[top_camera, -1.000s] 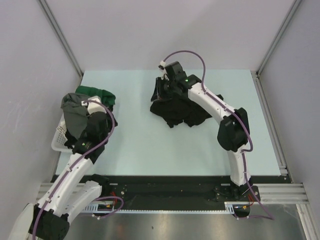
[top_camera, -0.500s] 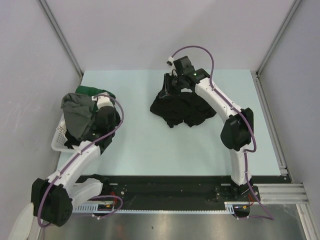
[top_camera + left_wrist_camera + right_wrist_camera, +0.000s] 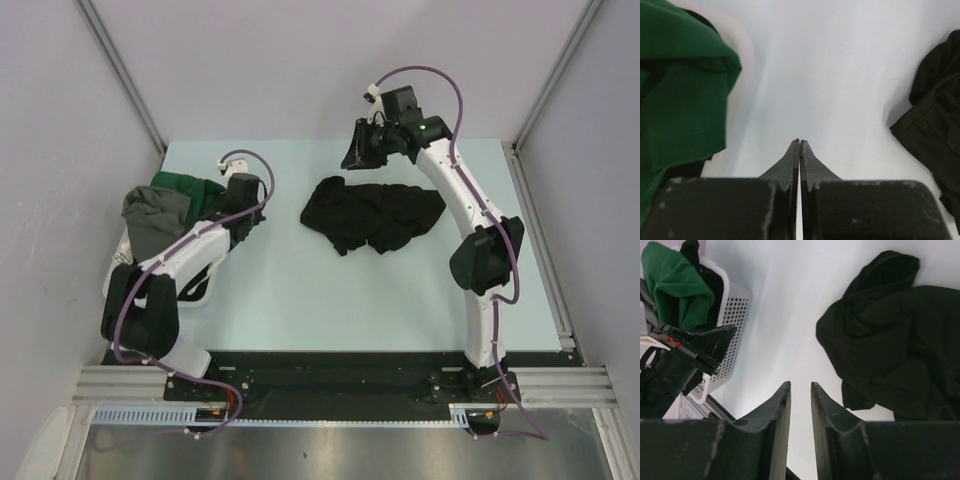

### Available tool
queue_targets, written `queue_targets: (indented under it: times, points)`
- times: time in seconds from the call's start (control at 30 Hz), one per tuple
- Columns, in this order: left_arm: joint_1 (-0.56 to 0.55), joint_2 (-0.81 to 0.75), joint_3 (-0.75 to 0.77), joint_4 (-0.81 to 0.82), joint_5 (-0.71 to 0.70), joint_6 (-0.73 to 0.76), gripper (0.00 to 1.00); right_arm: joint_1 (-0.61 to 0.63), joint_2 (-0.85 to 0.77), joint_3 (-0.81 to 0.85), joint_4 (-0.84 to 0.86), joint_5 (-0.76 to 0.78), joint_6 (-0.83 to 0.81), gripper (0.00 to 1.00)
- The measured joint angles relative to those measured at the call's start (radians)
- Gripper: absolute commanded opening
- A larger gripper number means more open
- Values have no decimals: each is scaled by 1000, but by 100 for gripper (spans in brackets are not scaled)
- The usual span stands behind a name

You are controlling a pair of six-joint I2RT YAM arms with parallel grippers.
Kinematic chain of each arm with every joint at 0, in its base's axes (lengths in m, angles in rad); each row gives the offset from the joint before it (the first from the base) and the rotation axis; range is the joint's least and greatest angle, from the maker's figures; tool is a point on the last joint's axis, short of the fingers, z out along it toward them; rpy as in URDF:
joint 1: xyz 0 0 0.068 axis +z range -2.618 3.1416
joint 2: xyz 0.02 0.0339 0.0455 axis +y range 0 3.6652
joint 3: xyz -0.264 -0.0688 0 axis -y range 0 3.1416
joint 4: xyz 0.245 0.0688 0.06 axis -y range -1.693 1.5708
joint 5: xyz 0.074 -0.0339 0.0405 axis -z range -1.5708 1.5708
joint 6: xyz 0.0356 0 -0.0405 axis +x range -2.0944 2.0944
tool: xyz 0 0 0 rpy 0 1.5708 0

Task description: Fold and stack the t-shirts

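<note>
A black t-shirt (image 3: 372, 214) lies crumpled on the pale table (image 3: 300, 290), right of centre; it also shows in the right wrist view (image 3: 890, 335) and at the right edge of the left wrist view (image 3: 935, 125). A dark green t-shirt (image 3: 188, 188) and a grey t-shirt (image 3: 148, 215) are heaped at the left. My left gripper (image 3: 252, 205) (image 3: 799, 143) is shut and empty, over bare table between the green and black shirts. My right gripper (image 3: 352, 158) (image 3: 800, 385) hangs above the table behind the black shirt, jaws a little apart with nothing between them.
A white perforated basket (image 3: 732, 310) at the table's left edge holds the green t-shirt (image 3: 675, 285) (image 3: 680, 100) and darker cloth. My left arm's gripper (image 3: 707, 345) stands to the right of it. Grey walls enclose the table on three sides.
My left gripper shut and swung out from the basket toward the table's middle, holding nothing. My right gripper rose higher over the black t-shirt and drew back past its far edge.
</note>
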Motion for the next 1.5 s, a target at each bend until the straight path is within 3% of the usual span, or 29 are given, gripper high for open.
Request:
queue_targets:
  times: [0.33, 0.67, 1.5]
  points:
    - [10, 169, 106, -110, 21, -2, 0, -65, 16, 2, -6, -37, -5, 27]
    - [76, 216, 188, -273, -49, -7, 0, -64, 48, 2, -2, -67, 1, 27]
    - [246, 161, 188, -453, -43, 10, 0, -61, 49, -75, 98, -101, 61, 28]
